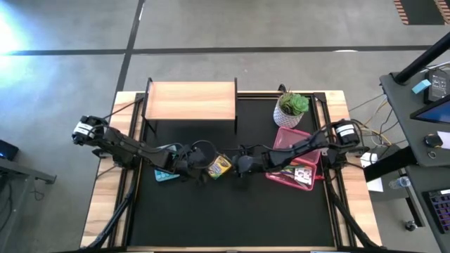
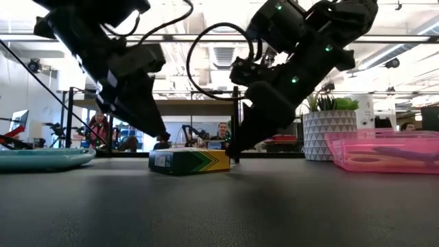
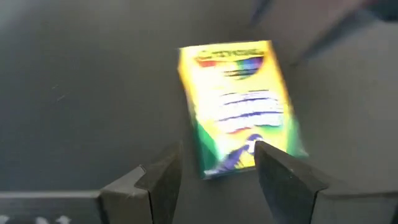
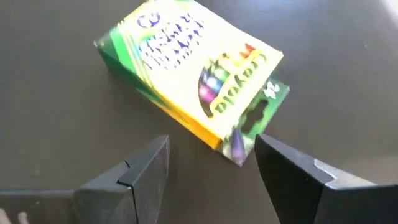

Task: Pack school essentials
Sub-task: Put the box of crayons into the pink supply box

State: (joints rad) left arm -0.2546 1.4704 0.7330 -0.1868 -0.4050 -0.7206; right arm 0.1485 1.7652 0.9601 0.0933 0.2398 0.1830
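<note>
Packing looks partly done: the pink tray [image 1: 309,133] at about three o'clock on the desk [image 1: 232,218] already holds several items, though from above they are too small and too covered by the right arm to name with confidence. In the low view a long pale shape lies inside the tray, possibly scissors or pens.

Still out on the desk, near its centre, lies a yellow-and-green crayon box [image 1: 219,166], flat on the black mat and not yet lifted. Both arms have converged on it. The left gripper [image 3: 211,168] hangs at the box's nine o'clock side with its jaws spread apart and empty, one end of the box showing between them. The right gripper [image 4: 211,165] sits at the box's three o'clock side, jaws likewise parted and holding nothing, with a corner of the box just ahead of them. In the low view the box rests on the desk with a gripper close at each end.

A teal plate [image 1: 166,175] lies at about nine o'clock, under the left arm, its contents hidden. The potted plant [image 1: 291,109] stands at two o'clock, just beyond the tray.

By my judgement, what remains is at least getting the crayon box grasped and carried to the tray.
</note>
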